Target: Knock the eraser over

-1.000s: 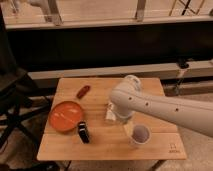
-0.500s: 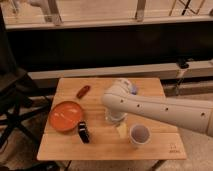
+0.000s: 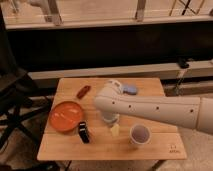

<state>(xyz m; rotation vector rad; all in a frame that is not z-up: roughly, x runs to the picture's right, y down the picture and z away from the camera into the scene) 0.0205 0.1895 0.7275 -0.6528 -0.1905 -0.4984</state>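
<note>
Starting at the near edge of the wooden worktop (image 3: pixel 60 147), I see a white cup (image 3: pixel 140 134) standing toward the right of the view, open mouth up. Level with it, further left, sits the eraser (image 3: pixel 83 132), a small black block just beside the near right rim of the orange plate (image 3: pixel 66 116); whether it touches the plate I cannot tell. Between the eraser and the cup hangs my claw (image 3: pixel 114 130), pointing down at the worktop, its tip well above the wood. It is near the eraser but apart from it, and whether it is open or closed I cannot tell. My white arm (image 3: pixel 155 109) comes in from the right and bends down over the middle of the worktop. Further back, a dark red elongated item (image 3: pixel 83 91) lies behind the plate, and a light-blue pad (image 3: pixel 130 89) lies near the far edge, just beside the white wrist of my arm. A black chair (image 3: pixel 15 107) stands off the worktop's left side.
</note>
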